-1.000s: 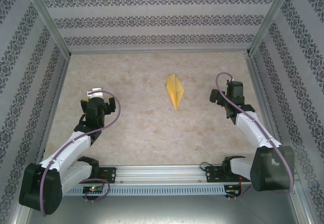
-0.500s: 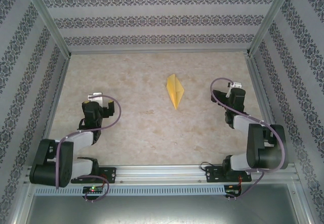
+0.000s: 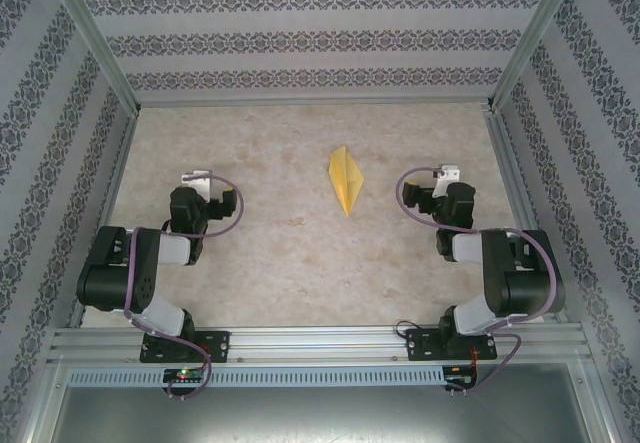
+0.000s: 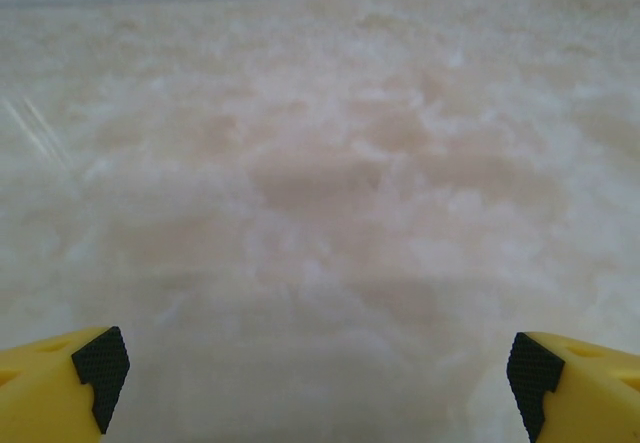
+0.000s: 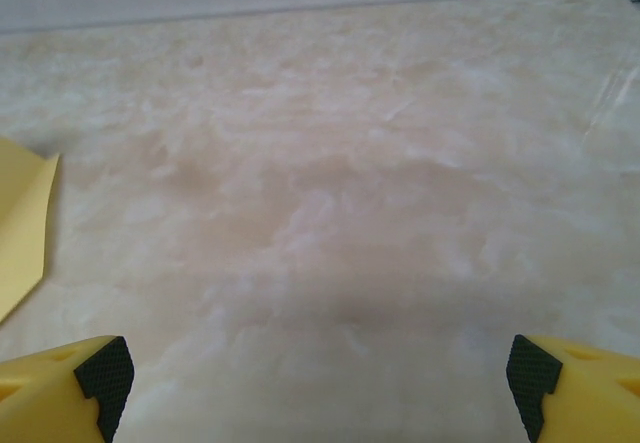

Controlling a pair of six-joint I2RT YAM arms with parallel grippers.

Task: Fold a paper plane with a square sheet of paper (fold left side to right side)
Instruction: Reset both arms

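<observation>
Plane (image 3: 346, 181) lying partly folded on counter (image 3: 270, 253); we are lowering arms, left pincer (image 4: 316, 371) and right pincer (image 5: 316, 371) wide, empty; task not yet done.

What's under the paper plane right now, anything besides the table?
Just the marbled table: the paper plane lies on it, with bare surface all around its edges. The patch directly beneath the paper is covered, so I cannot see that.

matte yellow-orange paper plane (image 3: 346, 183), smooth marbled table (image 3: 280, 263), dull brushed metal rail (image 3: 320, 338)
</observation>
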